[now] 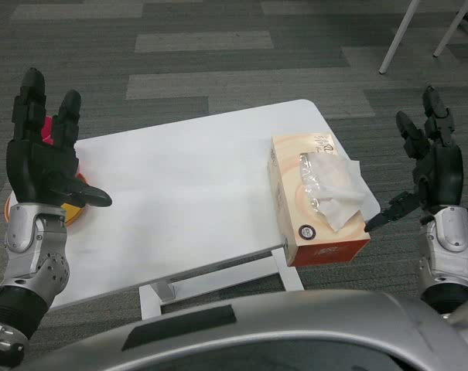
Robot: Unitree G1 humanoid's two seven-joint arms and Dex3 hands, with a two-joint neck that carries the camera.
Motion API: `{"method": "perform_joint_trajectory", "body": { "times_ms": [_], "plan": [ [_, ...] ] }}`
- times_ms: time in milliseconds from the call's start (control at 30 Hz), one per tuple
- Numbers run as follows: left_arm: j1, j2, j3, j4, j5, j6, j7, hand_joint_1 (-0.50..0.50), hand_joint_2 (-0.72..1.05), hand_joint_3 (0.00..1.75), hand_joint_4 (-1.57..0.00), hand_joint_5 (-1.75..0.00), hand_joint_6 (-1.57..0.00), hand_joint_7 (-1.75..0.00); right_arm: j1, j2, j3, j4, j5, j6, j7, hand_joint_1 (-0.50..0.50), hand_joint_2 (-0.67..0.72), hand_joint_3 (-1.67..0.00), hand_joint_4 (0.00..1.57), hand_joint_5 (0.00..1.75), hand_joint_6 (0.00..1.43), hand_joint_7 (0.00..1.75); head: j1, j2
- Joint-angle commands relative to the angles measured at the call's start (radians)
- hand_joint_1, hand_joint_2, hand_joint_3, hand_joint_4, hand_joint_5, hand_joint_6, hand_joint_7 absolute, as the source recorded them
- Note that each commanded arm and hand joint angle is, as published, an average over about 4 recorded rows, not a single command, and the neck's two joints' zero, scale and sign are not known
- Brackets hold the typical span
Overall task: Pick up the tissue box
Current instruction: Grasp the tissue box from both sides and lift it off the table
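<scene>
Head view: an orange tissue box [317, 199] lies flat at the right edge of the white worktop [179, 193], a white tissue [334, 189] puffing from its top slot. The right hand [428, 174] hovers just beside the box's outer side, fingers spread, thumb tip near the box's front corner, holding nothing. The left hand [44, 158] is raised well apart from the box, fingers spread and empty, in front of an orange and pink object [70, 212] behind it. The cardboard box looks light and slightly crushable; gripping across its long side walls seems safest, avoiding the soft tissue.
</scene>
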State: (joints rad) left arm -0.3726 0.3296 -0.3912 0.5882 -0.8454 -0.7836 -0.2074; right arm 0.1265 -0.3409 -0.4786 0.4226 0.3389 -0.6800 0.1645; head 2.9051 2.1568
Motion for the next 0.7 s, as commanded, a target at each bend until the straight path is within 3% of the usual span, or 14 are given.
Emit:
{"method": "perform_joint_trajectory", "body": {
  "times_ms": [33, 267, 700],
  "plan": [
    [0.011, 0.003, 0.009, 0.000, 0.002, -0.013, 0.003, 0.50, -0.37, 0.00, 0.00, -0.41, 0.00, -0.07, 0.019, -0.008, -0.015, 0.028, 0.008, 0.010, 0.035, 0.04, 0.72, 0.00, 0.51, 0.00, 0.00, 0.24, 0.003, 0.002],
    [0.014, 0.003, 0.007, -0.001, 0.003, -0.014, 0.003, 0.50, -0.37, 0.00, 0.00, -0.41, 0.00, -0.07, 0.042, -0.007, -0.016, 0.068, 0.006, 0.016, 0.102, 0.08, 0.72, 0.00, 0.55, 0.00, 0.00, 0.31, -0.002, 0.004],
    [0.014, -0.001, 0.005, -0.001, 0.006, -0.014, 0.003, 0.50, -0.37, 0.00, 0.00, -0.41, 0.00, -0.07, 0.050, 0.011, -0.025, 0.144, 0.002, 0.016, 0.158, 0.08, 0.72, 0.00, 0.54, 0.00, 0.00, 0.35, -0.028, 0.014]
  ]
}}
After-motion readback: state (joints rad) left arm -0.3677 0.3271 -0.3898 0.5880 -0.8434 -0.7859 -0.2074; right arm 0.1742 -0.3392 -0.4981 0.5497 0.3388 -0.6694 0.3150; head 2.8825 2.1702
